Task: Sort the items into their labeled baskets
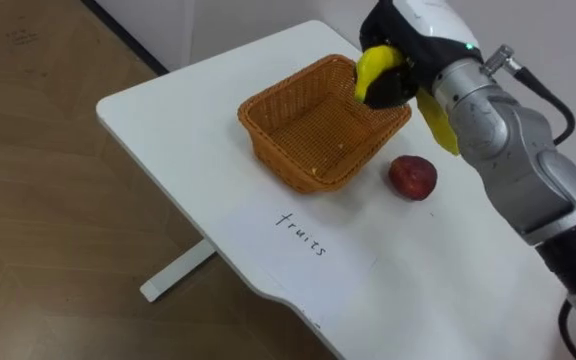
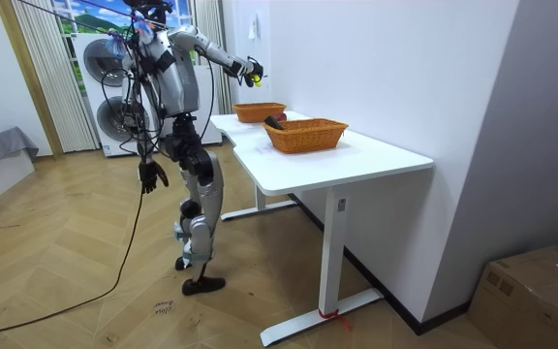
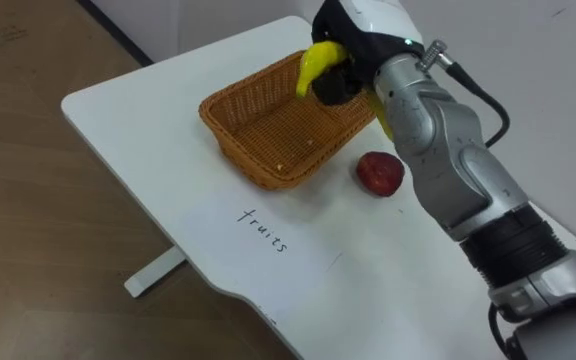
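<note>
My right hand (image 1: 392, 87) is shut on a yellow banana (image 1: 372, 66), holding it over the far right rim of the brown wicker basket (image 1: 280, 165); the banana's other end sticks out below the hand. Nothing lies in the basket. A red apple (image 1: 412, 177) rests on the white table (image 1: 178, 120) just right of the basket. In the room view I stand at the far table with my right arm stretched out, the banana (image 2: 257, 71) above the far basket (image 2: 260, 112). My left hand (image 2: 148, 175) hangs at my side, fingers relaxed.
The word "fruits" (image 1: 301, 233) is handwritten on the table in front of the basket. A second wicker basket (image 2: 306, 135) stands on the nearer table in the room view. The table's left edge drops to wooden floor (image 1: 48, 200).
</note>
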You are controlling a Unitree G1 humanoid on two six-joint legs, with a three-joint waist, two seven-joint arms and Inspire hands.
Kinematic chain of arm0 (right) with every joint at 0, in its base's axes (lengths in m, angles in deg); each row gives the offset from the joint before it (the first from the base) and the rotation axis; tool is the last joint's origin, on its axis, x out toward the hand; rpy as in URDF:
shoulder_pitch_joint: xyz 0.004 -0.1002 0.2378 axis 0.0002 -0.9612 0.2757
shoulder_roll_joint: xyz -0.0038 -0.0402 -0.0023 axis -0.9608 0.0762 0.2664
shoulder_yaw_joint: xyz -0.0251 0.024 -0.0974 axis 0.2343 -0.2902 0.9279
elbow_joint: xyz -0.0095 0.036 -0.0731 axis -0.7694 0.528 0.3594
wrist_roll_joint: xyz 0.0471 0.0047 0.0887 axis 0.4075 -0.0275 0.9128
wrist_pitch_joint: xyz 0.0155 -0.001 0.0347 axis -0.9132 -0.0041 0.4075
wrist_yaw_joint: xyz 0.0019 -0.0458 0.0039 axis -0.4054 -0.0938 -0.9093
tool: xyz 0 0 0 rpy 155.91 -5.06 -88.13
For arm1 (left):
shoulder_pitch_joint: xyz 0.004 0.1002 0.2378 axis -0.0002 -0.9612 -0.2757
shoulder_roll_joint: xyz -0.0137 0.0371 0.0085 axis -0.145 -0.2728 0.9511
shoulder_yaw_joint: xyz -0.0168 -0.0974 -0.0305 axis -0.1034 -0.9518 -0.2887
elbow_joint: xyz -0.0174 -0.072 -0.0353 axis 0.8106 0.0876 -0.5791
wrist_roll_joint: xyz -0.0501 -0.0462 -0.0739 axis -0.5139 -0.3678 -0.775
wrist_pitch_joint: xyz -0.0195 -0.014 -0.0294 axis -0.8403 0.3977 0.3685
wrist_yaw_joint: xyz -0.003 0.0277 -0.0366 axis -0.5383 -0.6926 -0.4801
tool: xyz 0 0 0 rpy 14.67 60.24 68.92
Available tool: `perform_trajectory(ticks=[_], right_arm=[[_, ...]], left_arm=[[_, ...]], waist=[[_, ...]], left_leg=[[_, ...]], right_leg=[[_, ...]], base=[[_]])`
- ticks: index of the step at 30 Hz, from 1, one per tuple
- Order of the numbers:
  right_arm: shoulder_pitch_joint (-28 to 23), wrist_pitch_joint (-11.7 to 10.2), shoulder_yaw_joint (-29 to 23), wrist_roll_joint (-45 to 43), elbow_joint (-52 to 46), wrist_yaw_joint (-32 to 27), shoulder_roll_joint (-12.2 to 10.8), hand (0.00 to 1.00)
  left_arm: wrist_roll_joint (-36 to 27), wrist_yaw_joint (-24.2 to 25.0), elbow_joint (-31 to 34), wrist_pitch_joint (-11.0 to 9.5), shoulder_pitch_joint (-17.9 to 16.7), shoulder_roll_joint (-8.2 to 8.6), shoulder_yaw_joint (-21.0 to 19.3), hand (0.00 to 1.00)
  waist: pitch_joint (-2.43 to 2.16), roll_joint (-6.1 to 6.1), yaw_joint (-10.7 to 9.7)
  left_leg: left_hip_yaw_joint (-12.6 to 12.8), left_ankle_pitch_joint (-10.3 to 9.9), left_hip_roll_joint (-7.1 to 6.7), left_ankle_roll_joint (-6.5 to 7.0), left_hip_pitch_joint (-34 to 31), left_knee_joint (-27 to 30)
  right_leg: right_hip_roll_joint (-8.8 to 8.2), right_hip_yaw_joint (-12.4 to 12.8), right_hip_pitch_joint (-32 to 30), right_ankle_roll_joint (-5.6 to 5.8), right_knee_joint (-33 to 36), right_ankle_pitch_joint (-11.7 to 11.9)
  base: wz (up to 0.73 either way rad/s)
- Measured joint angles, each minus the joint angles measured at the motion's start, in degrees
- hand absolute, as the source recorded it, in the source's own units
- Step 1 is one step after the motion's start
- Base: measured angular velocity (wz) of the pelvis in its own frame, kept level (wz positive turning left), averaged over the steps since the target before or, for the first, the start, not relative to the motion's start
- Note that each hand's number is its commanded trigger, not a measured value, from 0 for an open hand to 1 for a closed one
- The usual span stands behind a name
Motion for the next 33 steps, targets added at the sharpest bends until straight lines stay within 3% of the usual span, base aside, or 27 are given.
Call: perform_trajectory(ticks=[10, 11, 12, 13, 14, 16, 17, 20, 33], right_arm=[[0.24, -3.12, 0.02, 0.94, 2.42, -7.12, -1.14, 1.00], [0.32, -3.32, 0.02, 1.27, 2.51, -7.41, -1.14, 0.91], [0.40, -3.53, 0.02, 1.41, 2.69, -8.07, -1.13, 0.61], [0.45, -3.74, 0.02, 1.41, 2.77, -8.79, -1.13, 0.53], [0.53, -3.80, 0.02, 1.41, 2.78, -9.09, -1.13, 0.35], [0.64, -4.18, 0.02, 1.41, 3.02, -10.03, -1.13, 0.12], [0.68, -4.29, 0.02, 1.41, 3.14, -10.18, -1.13, 0.05], [1.02, -4.50, 0.04, 1.40, 4.70, -11.36, -1.18, 0.00], [1.01, -5.68, 0.44, 1.41, 7.20, -14.01, -1.26, 0.00]], left_arm=[[-0.03, -0.36, -0.35, -0.95, -0.04, 0.02, 0.06, 0.00], [-0.02, -0.36, -0.39, -0.95, -0.11, 0.02, 0.04, 0.00], [0.19, -0.33, -0.37, -1.00, -0.21, 0.00, -0.09, 0.00], [0.27, -0.31, -0.37, -1.06, -0.24, -0.02, -0.11, 0.00], [0.27, -0.27, -0.36, -1.07, -0.24, -0.01, -0.10, 0.00], [0.27, -0.19, -0.35, -1.07, -0.39, -0.04, -0.11, 0.00], [0.27, -0.19, -0.35, -1.07, -0.45, -0.05, -0.11, 0.00], [0.30, -0.09, -0.34, -1.06, -0.57, -0.03, -0.03, 0.00], [0.30, -0.05, -0.33, -1.10, -0.58, -0.01, -0.01, 0.00]], waist=[[0.48, -0.57, 1.89], [0.49, -0.56, 2.17], [0.49, -0.55, 2.47], [0.49, -0.55, 2.75], [0.50, -0.54, 2.84], [0.52, -0.51, 2.92], [0.52, -0.51, 2.94], [0.52, -0.51, 3.33], [0.63, -0.39, 4.42]], left_leg=[[-2.13, -0.03, -0.53, 0.01, -1.90, 1.15], [-2.25, -0.03, -0.54, 0.00, -2.02, 1.19], [-2.30, -0.03, -0.57, 0.00, -2.20, 1.25], [-2.39, -0.05, -0.57, -0.03, -2.57, 1.45], [-2.48, -0.07, -0.60, -0.07, -2.83, 1.62], [-3.03, -0.06, -0.75, -0.09, -3.55, 2.05], [-3.24, -0.06, -0.82, -0.09, -3.62, 2.09], [-3.96, -0.04, -1.24, -0.09, -3.78, 2.12], [-3.77, -0.08, -1.37, -0.01, -4.15, 2.93]], right_leg=[[-0.09, -0.57, -0.49, 0.25, 0.02, -0.15], [-0.08, -0.67, -0.54, 0.25, 0.01, -0.15], [-0.09, -1.09, -0.66, 0.25, 0.00, -0.15], [-0.09, -1.59, -0.90, 0.25, 0.01, -0.15], [-0.08, -1.64, -1.05, 0.25, 0.00, -0.15], [-0.07, -1.91, -1.34, 0.26, -0.06, -0.16], [-0.08, -2.02, -1.34, 0.26, -0.08, -0.16], [-0.28, -2.48, -1.27, 0.41, -0.07, -0.25], [-0.38, -2.54, -1.25, 0.47, 0.00, -0.29]], base=[[0.14], [0.00], [0.00], [0.03], [0.07], [0.13], [0.15], [0.12], [0.01]])
